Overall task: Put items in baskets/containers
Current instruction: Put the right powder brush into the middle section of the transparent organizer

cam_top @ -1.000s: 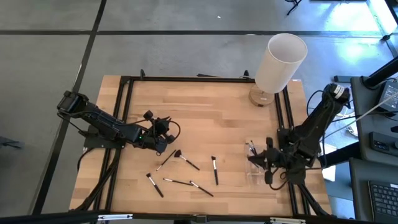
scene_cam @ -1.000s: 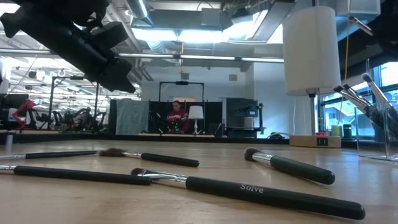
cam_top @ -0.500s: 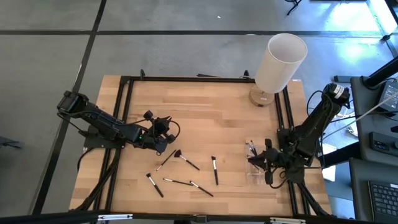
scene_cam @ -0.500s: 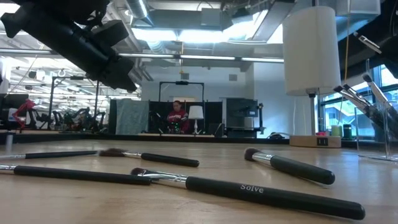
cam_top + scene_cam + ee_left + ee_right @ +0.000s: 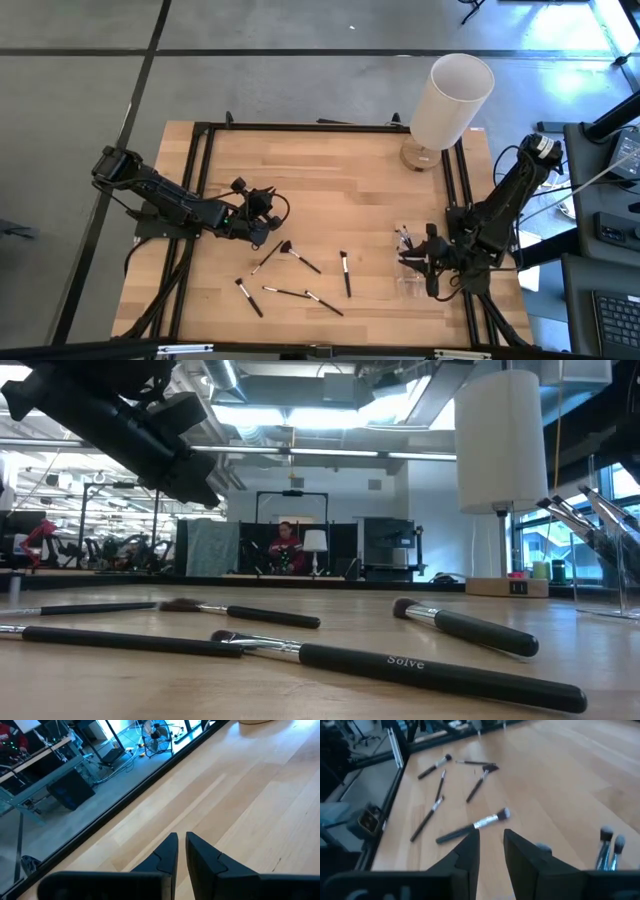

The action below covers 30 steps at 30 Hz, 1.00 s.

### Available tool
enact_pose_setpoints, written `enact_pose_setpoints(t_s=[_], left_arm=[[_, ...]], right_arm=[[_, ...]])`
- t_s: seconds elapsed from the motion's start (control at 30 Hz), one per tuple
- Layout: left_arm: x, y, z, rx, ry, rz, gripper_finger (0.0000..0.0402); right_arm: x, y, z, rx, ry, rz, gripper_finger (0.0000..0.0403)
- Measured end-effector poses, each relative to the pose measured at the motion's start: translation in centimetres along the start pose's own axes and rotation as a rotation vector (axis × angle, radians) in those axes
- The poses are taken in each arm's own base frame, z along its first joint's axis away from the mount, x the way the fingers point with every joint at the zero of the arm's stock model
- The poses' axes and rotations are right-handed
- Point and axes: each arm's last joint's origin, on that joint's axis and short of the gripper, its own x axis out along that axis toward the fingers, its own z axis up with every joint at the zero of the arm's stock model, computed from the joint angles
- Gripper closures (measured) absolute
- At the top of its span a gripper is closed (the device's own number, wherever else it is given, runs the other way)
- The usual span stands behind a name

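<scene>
Several thin makeup brushes point(image 5: 300, 258) lie flat on the wooden table between the arms; the low view shows them close up point(image 5: 400, 665), and the right wrist view shows them too point(image 5: 475, 825). A small clear box point(image 5: 410, 275) stands near the table's right edge. More brushes point(image 5: 404, 238) lean in it, bristles up point(image 5: 608, 845). My right gripper point(image 5: 425, 258) hovers over the box, narrowly open and empty point(image 5: 491, 837). My left gripper point(image 5: 272, 222) hangs above the table behind the loose brushes, shut and empty point(image 5: 181, 842).
A tall white cylinder on a round wooden base point(image 5: 450, 100) stands at the far right corner point(image 5: 500, 440). A black frame runs round the table's edges point(image 5: 205, 180). Bare wood lies between the loose brushes and the far edge. A person sits in the room beyond.
In the low view, a brush handle that stood high above the clear box half a second ago now leans among the brushes inside it. Both arms have stayed nearly where they were.
</scene>
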Motion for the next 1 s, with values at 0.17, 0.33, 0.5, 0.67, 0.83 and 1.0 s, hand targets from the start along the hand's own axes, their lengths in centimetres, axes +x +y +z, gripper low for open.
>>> enact_pose_setpoints(t_s=[0.17,0.33,0.5,0.67,0.83,1.0], left_arm=[[0.2,0.1,0.1,-0.004,-0.001,0.016,0.0370],[0.6,0.3,0.1,-0.019,0.017,0.014,0.0370],[0.9,0.4,0.1,-0.046,0.038,0.002,0.0370],[0.9,0.3,0.1,-0.005,0.049,-0.019,0.0370],[0.9,-0.2,0.4,0.048,0.066,-0.118,0.0370],[0.8,-1.0,0.8,0.087,0.085,-0.317,0.0370]], right_arm=[[0.1,1.2,3.1,0.086,-0.079,-0.024,0.0315],[0.2,2.8,8.1,0.120,-0.164,-0.041,0.0315],[2.0,2.6,11.7,0.225,-0.189,-0.103,0.0315],[6.5,1.3,12.2,0.355,-0.029,-0.121,0.0315],[11.6,1.0,12.1,0.468,0.183,-0.095,0.0315],[15.7,2.3,13.7,0.463,0.383,-0.132,0.0315]])
